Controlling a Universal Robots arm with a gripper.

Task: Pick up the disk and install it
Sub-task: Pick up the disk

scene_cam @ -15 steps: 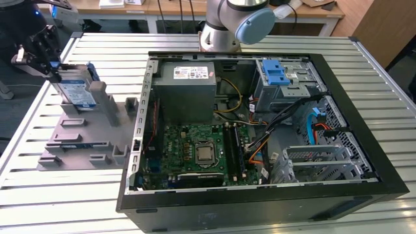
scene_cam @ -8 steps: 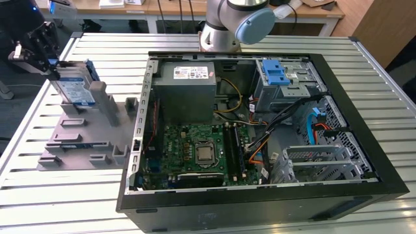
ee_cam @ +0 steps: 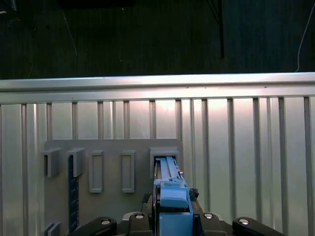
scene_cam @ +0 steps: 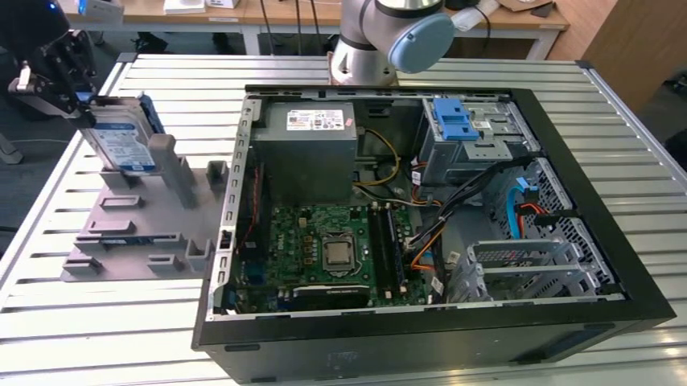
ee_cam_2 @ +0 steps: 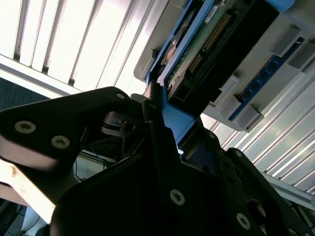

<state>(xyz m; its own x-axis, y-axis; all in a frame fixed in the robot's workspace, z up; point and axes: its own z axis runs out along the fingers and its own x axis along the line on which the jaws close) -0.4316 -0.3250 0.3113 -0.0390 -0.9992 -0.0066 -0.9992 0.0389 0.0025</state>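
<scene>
- Currently, the gripper point(scene_cam: 82, 108) is clenched on the disk point(scene_cam: 121, 141), gripping its blue carrier frame.
- Disk stands upright at the grey fixture point(scene_cam: 140, 213), on the exterior view's left, beside the open computer case point(scene_cam: 429, 338).

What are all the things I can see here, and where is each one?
disk: one, silver with blue frame, standing on edge in the holder, on the exterior view's left
holder: one, grey, on the table beside the computer case
computer case: one, black, lying open in the middle of the table
power supply: one, grey, inside the case
circuit board: one, green, inside the case
latch: one, blue, on top of the silver drive cage
table: one, silver, slatted, under everything
robot arm: one, grey with a blue cap, behind the case
gripper: one, black, closed on the disk's blue frame
</scene>
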